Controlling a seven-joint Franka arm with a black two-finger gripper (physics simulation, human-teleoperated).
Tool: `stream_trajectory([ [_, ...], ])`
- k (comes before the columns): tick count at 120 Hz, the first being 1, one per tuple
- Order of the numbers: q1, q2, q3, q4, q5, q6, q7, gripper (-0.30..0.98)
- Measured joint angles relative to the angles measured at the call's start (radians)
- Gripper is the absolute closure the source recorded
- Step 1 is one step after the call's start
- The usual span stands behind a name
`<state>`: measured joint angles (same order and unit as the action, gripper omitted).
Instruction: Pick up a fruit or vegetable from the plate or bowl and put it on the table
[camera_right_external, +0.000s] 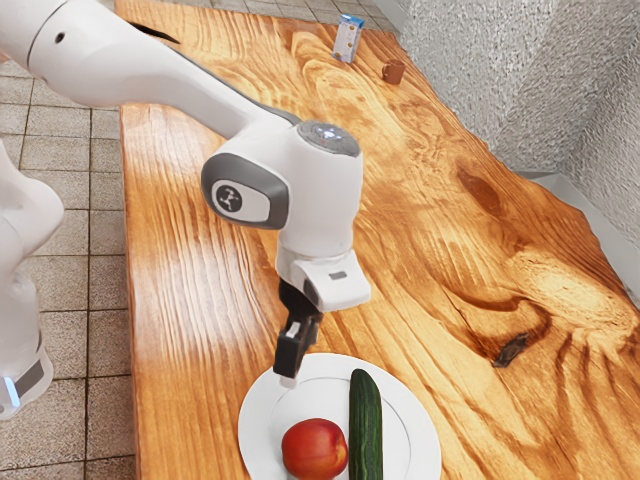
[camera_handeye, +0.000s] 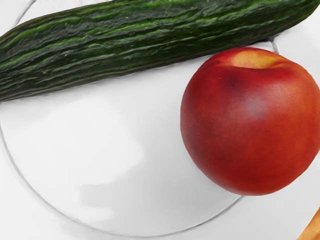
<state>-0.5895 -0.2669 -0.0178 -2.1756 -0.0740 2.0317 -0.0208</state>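
Two on plate: red fruit inside its rim, close beside cucumber. Hand above; spread or together, can't tell. Off-centre descent might roll fruit into cucumber.

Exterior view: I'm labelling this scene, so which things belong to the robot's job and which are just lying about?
Part of the job:
gripper
red fruit and cucumber, either one a candidate
plate they lie on
wooden table, where the pick should go

Just lying about:
blue-and-white carton
small brown object near it
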Motion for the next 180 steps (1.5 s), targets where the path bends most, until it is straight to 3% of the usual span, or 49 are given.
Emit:
stream_trajectory([
  [39,-0.048,0.027,-0.031,0.031,-0.001,0.037,0.025,0.00],
  [115,-0.056,0.221,-0.110,0.211,-0.003,0.045,0.045,0.00],
  [180,-0.055,0.257,-0.109,0.215,-0.006,0.045,0.050,0.00],
])
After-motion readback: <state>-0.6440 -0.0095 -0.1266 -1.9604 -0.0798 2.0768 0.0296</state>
